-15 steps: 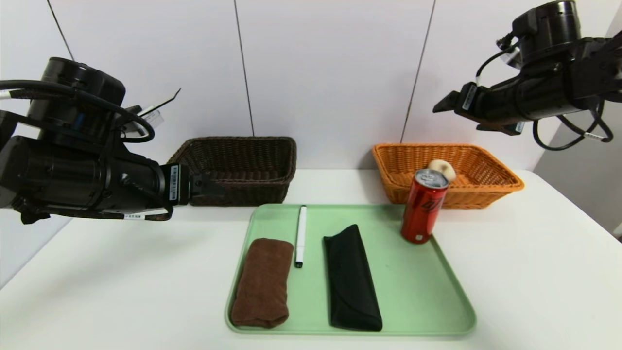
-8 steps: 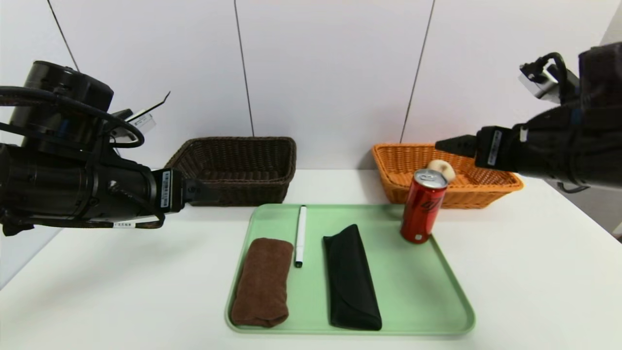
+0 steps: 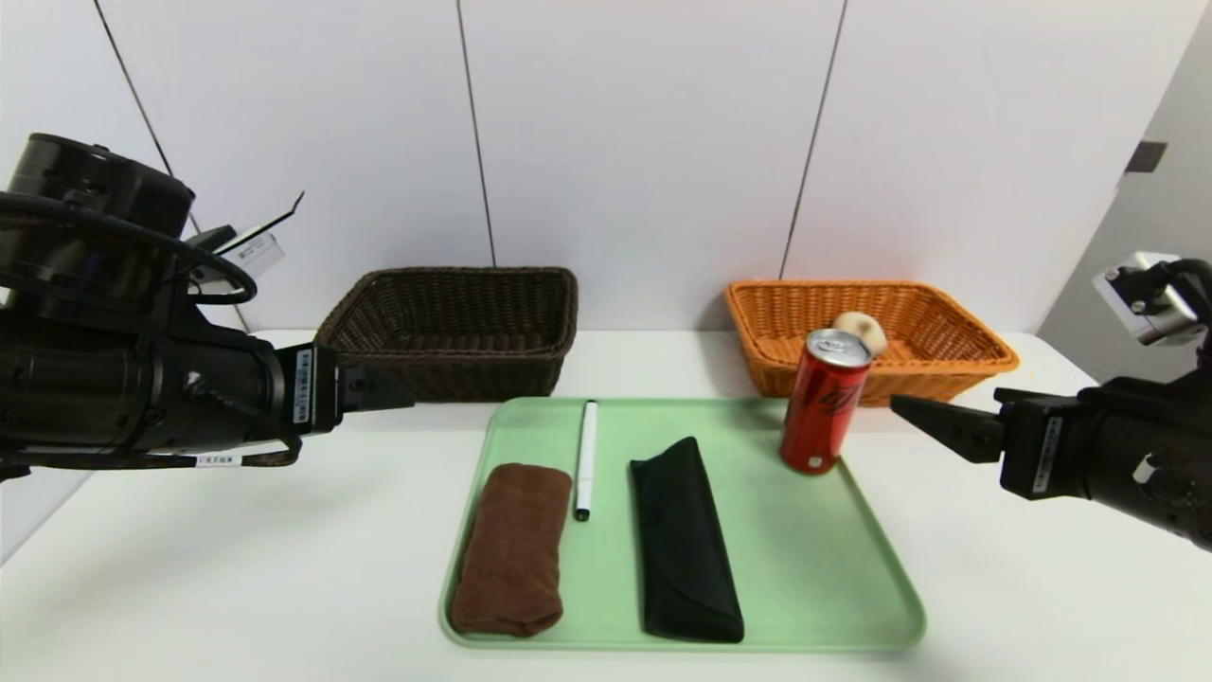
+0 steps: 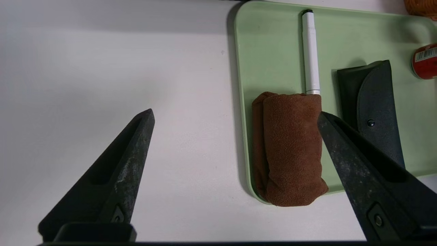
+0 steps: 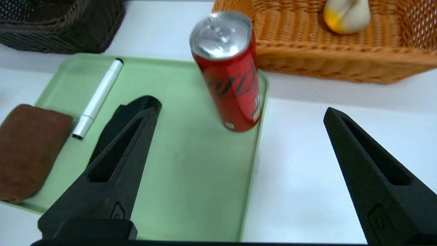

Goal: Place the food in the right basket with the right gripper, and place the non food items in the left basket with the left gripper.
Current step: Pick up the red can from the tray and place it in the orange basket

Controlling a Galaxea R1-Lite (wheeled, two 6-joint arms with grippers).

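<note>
White counter lying under pale panelled wall. Orange basket sitting far right, holding bun. Dark brown basket sitting far left. Green tray carrying towel, marker, black case; red can standing at tray's far right edge. Left pincer hovering left of tray, fingers apart. Right pincer hovering right of can, fingers apart, gripping nothing.
</note>
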